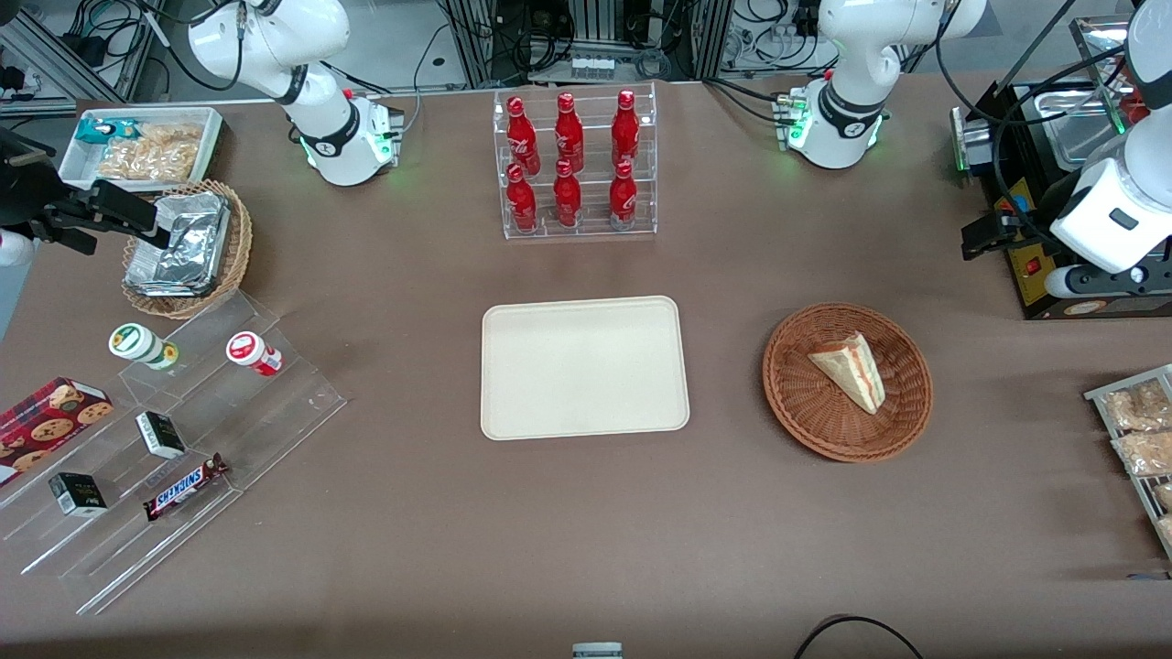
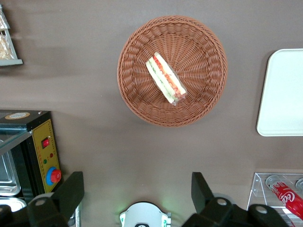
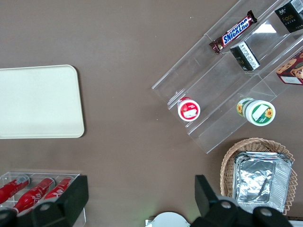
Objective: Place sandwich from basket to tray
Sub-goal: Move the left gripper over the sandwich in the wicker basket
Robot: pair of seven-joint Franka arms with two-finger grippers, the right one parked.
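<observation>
The sandwich (image 1: 851, 371) (image 2: 165, 79), a pale wedge with red and green filling, lies in the round reddish-brown basket (image 1: 797, 403) (image 2: 137, 94). The cream tray (image 1: 583, 366) (image 2: 284, 94) lies flat beside the basket, toward the parked arm's end, with nothing on it. My gripper (image 1: 984, 240) (image 2: 137, 189) hangs high above the table, farther from the front camera than the basket and next to a black machine. It is open, fingers (image 2: 71, 189) wide apart with nothing between them, well apart from the sandwich.
The black machine (image 1: 1053, 183) stands at the working arm's end; a wire rack of snack bags (image 1: 1140, 439) lies nearer the camera. A clear rack of red bottles (image 1: 574, 165) stands farther than the tray. Acrylic stepped shelves (image 1: 165, 439) and a tan basket of foil packets (image 1: 183, 247) sit at the parked arm's end.
</observation>
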